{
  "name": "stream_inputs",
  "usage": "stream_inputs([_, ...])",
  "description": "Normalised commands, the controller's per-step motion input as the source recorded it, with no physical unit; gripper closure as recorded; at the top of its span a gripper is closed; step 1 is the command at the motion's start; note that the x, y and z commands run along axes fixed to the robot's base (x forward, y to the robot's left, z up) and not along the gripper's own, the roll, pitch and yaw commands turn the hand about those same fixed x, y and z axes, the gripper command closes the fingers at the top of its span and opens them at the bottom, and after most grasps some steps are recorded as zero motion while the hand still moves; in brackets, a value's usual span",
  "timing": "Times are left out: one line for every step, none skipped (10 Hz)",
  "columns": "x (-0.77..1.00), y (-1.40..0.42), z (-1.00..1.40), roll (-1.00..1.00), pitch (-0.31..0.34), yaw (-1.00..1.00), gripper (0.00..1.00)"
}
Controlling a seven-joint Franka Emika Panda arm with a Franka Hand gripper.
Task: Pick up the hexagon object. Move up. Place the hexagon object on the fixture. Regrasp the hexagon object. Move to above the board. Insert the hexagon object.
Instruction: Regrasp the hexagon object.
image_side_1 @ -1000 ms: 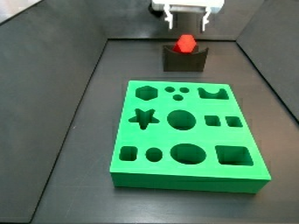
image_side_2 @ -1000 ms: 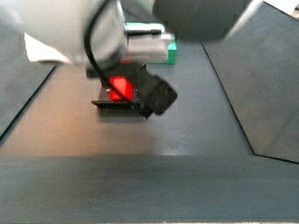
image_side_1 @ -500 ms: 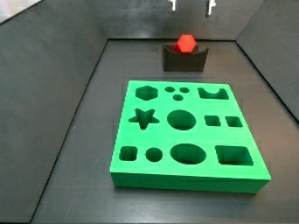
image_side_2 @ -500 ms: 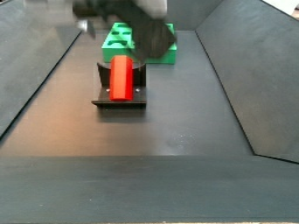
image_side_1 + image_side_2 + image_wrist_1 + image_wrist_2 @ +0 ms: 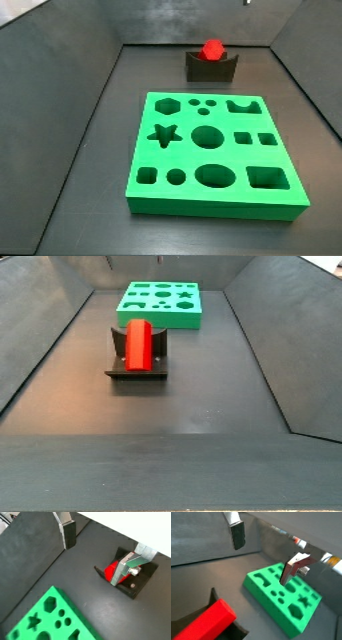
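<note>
- While the small bright red hexagonal peg (image 5: 138, 343) lies lengthwise in the notch of the dark grey-black fixture (image 5: 136, 369), nothing touches it; in a side view (image 5: 211, 49) it shows end-on as a red hexagon standing above the fixture's (image 5: 211, 67) top.
- Neither side view shows more of the claw than its fingertips; only the wrist views do, looking down from well above the floor.
- The claw (image 5: 100, 544) is spread wide, its two flat silver fingers with dark pads well apart and nothing between them; one finger (image 5: 67, 531) shows mostly against the dark wall, the other (image 5: 127, 566) shows in front of the fixture (image 5: 142, 581) and covers part of the red peg (image 5: 111, 569).
- From the other wrist camera the claw (image 5: 264, 554) is likewise spread and empty, one finger (image 5: 236, 533) against the grey wall, the other (image 5: 294, 568) in front of the large bright green slab with shaped cut-out holes (image 5: 283, 596); the red peg (image 5: 208, 622) sits at the picture's edge on the dark fixture (image 5: 236, 631).
- The green board (image 5: 214, 153) lies flat on the dark counter (image 5: 80, 190), apart from the fixture, with a strip of bare counter between them; its hexagon, star, round and square holes are all open.
- Grey sloping walls (image 5: 40, 326) border the counter on both sides.
- No other loose thing lies between the fixture and the board (image 5: 162, 302).
</note>
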Motion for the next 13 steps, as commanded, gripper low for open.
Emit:
stream_inputs([-0.04,-0.02,0.04,1.0,0.002,0.01,0.0])
stream_inputs([-0.04,-0.04,0.01,1.0,-0.003,0.01,0.0])
stream_inputs([-0.04,-0.04,0.0,1.0,-0.009,0.01,0.0])
stream_inputs([-0.04,-0.03,0.02,1.0,-0.015,0.01,0.0])
stream_inputs([-0.05,-0.02,0.02,1.0,-0.023,0.01,0.0])
stream_inputs([-0.04,-0.02,0.01,1.0,-0.029,0.01,0.0])
stream_inputs([-0.04,-0.02,0.0,1.0,-0.036,0.02,0.0])
stream_inputs([-0.03,-0.02,0.0,1.0,-0.04,0.02,0.0])
stream_inputs([-0.03,-0.02,0.01,1.0,-0.041,0.02,0.0])
stream_inputs([-0.03,-0.02,0.01,1.0,-0.04,0.02,0.0])
stream_inputs([-0.01,-0.02,0.01,1.0,-0.036,0.02,0.0])
stream_inputs([0.0,-0.02,0.0,1.0,-0.035,0.02,0.0])
stream_inputs([0.01,-0.02,-0.01,1.0,-0.028,0.02,0.0])
